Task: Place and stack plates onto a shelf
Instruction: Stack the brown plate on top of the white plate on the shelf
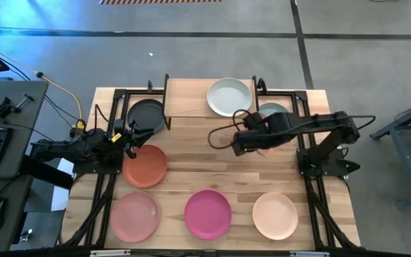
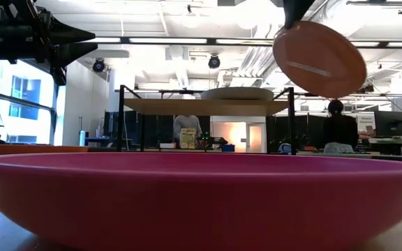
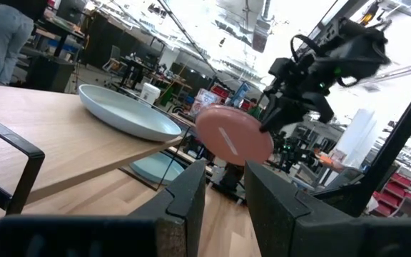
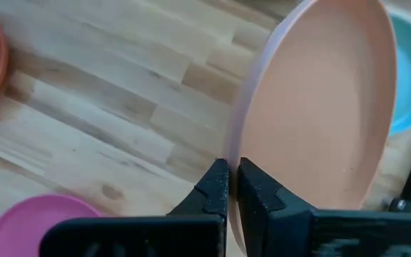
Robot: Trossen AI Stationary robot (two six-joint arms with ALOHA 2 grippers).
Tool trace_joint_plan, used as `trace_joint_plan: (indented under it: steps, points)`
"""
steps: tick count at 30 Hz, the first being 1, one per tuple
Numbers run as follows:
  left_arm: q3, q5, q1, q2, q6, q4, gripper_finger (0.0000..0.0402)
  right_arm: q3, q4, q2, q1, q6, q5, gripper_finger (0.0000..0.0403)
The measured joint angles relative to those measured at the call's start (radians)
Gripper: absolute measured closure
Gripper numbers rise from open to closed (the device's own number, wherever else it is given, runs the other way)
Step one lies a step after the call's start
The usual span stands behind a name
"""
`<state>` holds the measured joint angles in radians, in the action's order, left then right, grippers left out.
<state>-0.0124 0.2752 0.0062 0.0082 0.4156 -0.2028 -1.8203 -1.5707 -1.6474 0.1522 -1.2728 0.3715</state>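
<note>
The large slatted wooden tabletop (image 1: 191,146) fills the middle of the high view. The small light-wood shelf on thin black legs (image 1: 188,96) stands at its upper centre.

The step in hand looks like the carry. The right gripper (image 4: 232,170) is clamped on the rim of the round matte tan plate (image 4: 320,107) and holds it tilted, nearly on edge, in the air right of frame centre, just below the shelf's right end. The next move probably calls for bringing this plate over the board, levelling it, and lowering it beside or onto the plate already there before the fingers part.

The left gripper (image 3: 225,170) waits at mid-left by the terracotta plate, its jaws apart and empty.

There is one shelf and there are eight plates:
- One is on the shelf, the round grey-green plate (image 1: 229,96).
- One is held, the tan plate.
- Six are on the tabletop:
  - the dark grey plate (image 1: 146,114), left of the shelf
  - the pale teal plate (image 1: 275,109), right of the shelf and partly under the arm
  - the terracotta plate (image 1: 145,165), at mid-left
  - the pink plate (image 1: 134,216), the magenta plate (image 1: 207,213) and the cream plate (image 1: 275,215), along the bottom
</note>
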Motion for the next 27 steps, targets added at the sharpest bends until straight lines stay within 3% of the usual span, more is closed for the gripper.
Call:
trace_joint_plan:
  steps: [12,19,27]
  points:
    - [0.0,0.0,0.0,0.0,0.0,0.0,0.0312,-0.098,0.004,0.0,-0.191,0.3,0.04,0.0403]
    - [0.0,0.001,0.0,0.0,-0.03,0.001,0.0312,-0.125,0.105,0.0,-0.323,0.543,0.037,0.0403]
    - [0.0,0.16,0.0,0.0,-0.028,0.0,0.0312,-0.125,0.261,0.0,-0.463,0.821,-0.025,0.0403]
